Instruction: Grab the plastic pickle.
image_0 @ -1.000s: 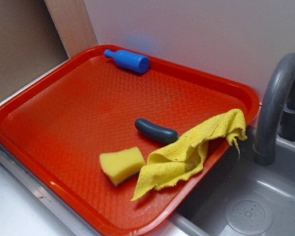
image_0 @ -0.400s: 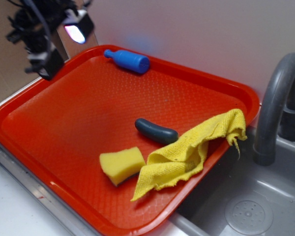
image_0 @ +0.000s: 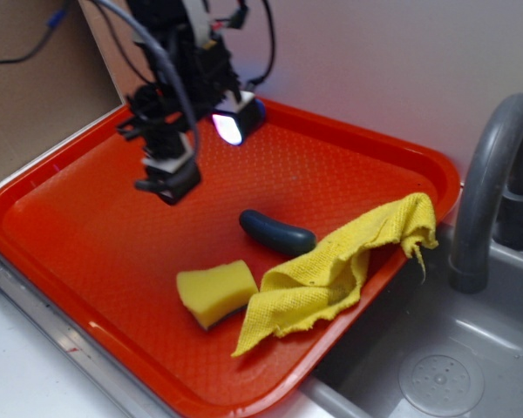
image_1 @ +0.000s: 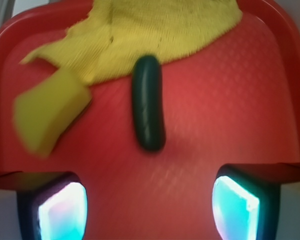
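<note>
The pickle [image_0: 276,232] lies on the red tray [image_0: 105,226], its far end touching the yellow cloth [image_0: 331,270], the sponge [image_0: 215,291] near; the gripper [image_0: 196,157] hovers above with jaws open; best to descend centred, jaws straddling its width, clear of the cloth.

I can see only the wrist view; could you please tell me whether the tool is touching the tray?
Observer: No. The tool hangs open above the tray, up and to the left of the pickle in the exterior view.
Operator: Thank you. Where does the cloth end beyond my frame?
Observer: One corner of the cloth lies over the tray's rim, on the side facing a sink.
Operator: Is anything tall nearby?
Observer: A grey faucet stands by that sink, well apart from the pickle.
</note>
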Action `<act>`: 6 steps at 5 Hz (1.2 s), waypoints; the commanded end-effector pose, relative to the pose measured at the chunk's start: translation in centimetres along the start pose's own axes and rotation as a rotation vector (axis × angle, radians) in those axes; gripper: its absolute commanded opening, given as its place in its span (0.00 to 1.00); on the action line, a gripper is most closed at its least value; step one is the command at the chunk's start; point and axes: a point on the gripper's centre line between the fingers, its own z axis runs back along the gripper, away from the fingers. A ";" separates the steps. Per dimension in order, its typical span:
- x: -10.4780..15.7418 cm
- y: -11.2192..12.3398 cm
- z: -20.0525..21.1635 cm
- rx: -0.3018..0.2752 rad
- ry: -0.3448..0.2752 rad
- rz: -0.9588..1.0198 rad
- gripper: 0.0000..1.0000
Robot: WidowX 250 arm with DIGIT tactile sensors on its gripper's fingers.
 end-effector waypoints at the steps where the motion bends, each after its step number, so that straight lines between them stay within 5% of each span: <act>1: 3.5 -0.7 -2.8 -0.005 0.052 -0.067 1.00; 3: 3.5 -2.4 -6.0 -0.061 0.109 -0.134 1.00; 4: 3.7 -2.6 -6.1 -0.053 0.116 -0.121 0.00; 6: 3.4 -2.4 -4.3 -0.022 0.109 -0.046 0.00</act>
